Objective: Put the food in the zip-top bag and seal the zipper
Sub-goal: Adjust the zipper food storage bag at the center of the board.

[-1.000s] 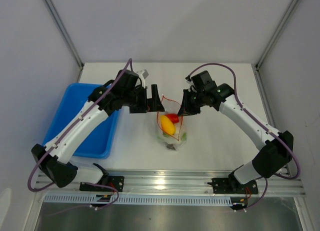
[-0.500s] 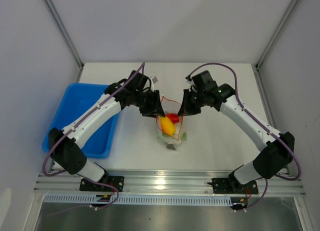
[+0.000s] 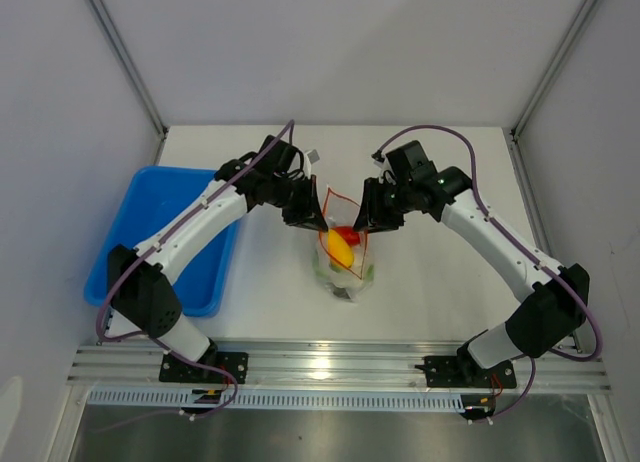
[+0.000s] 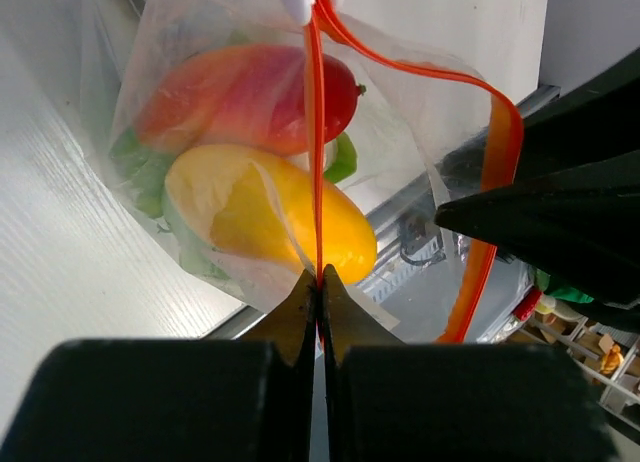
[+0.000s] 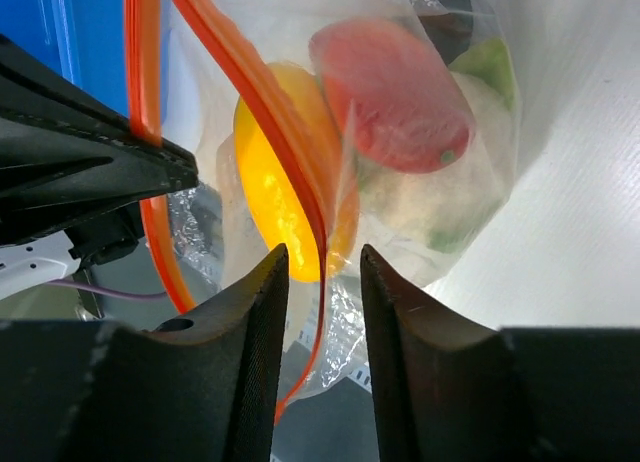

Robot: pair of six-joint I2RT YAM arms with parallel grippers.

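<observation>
The zip-top bag [image 3: 342, 270] hangs upright over the table centre, held up by its mouth. Inside it lies the food: a yellow oval fruit [image 4: 270, 217], a red-orange piece [image 4: 250, 92], green bits [image 4: 341, 160] and a white-and-green piece [image 5: 440, 204]. My left gripper [image 4: 320, 274] is shut on the orange-red zipper [image 4: 316, 132] at the bag's left side. My right gripper [image 5: 323, 257] is open, its jaws on either side of the zipper [image 5: 262, 117] without pinching it. The mouth between the two grippers gapes in a loop.
A blue tray [image 3: 150, 244] sits at the left of the table under the left arm. The left gripper's black fingers [image 5: 85, 172] show in the right wrist view. White walls and metal posts close in the table.
My left gripper has swung in to the bag's mouth and shut on the zipper. My right gripper, shut on the zipper before, has opened its jaws.
</observation>
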